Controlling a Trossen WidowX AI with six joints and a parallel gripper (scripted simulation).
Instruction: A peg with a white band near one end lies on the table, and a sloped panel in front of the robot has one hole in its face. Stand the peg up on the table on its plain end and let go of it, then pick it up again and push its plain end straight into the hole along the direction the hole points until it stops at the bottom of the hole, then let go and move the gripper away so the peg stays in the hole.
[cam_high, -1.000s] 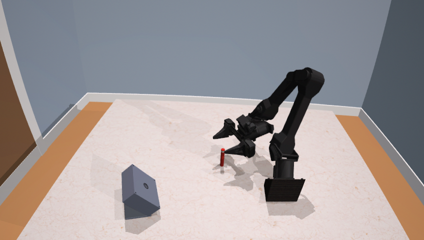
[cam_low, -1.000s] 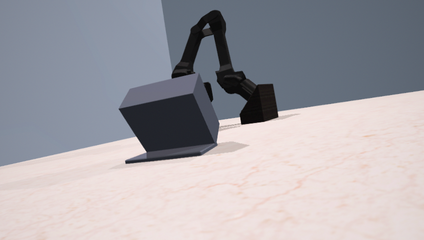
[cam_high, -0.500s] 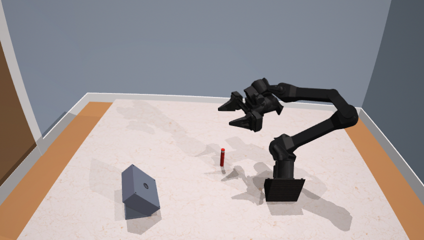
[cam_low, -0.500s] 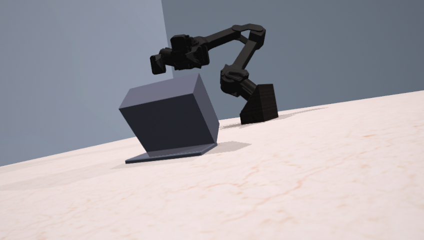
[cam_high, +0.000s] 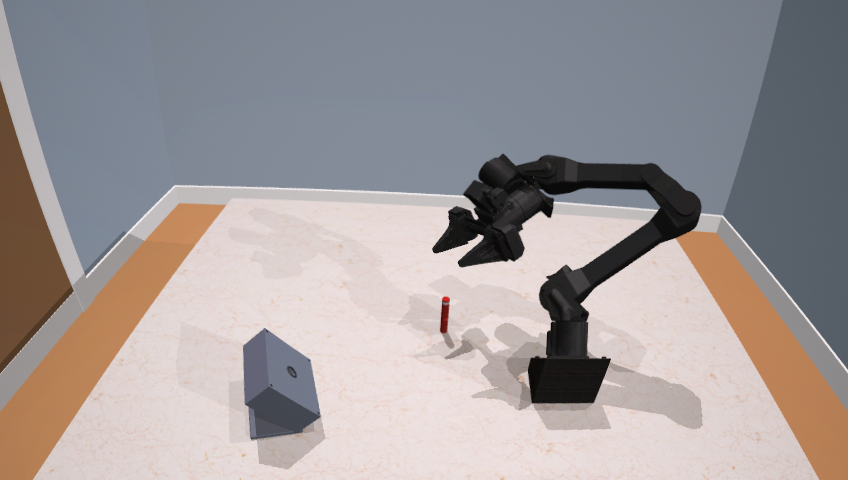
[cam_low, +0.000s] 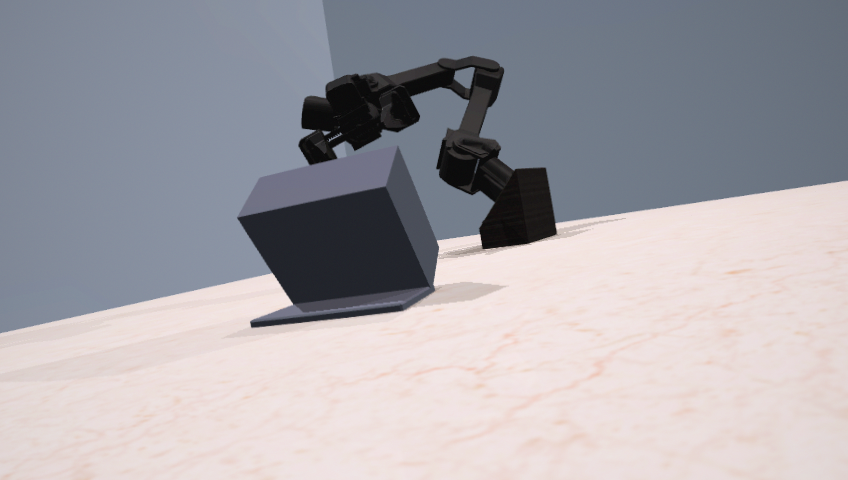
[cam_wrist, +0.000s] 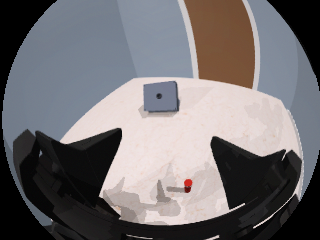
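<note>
The red peg (cam_high: 444, 318) (cam_wrist: 188, 186) stands upright on the table (cam_high: 368, 392), its white band near the top end in the top view. The gripper (cam_high: 446, 259) (cam_wrist: 166, 134) is wide open and empty, well above the peg, with its fingers pointing down and forward. The grey-blue sloped panel (cam_high: 282, 386) (cam_low: 339, 249) (cam_wrist: 168, 104) stands at the left in the top view. Its one hole (cam_high: 292, 371) (cam_wrist: 159, 96) is empty and faces up towards the robot's side. The exterior view shows only the panel's back, and the peg is not visible there.
The robot's base (cam_high: 568, 380) (cam_low: 517, 208) stands to the right of the peg in the top view. The arm arches high from the base towards the peg. Grey-blue walls (cam_high: 416, 89) surround the table, and the panel's foot plate (cam_low: 345, 316) rests on the table.
</note>
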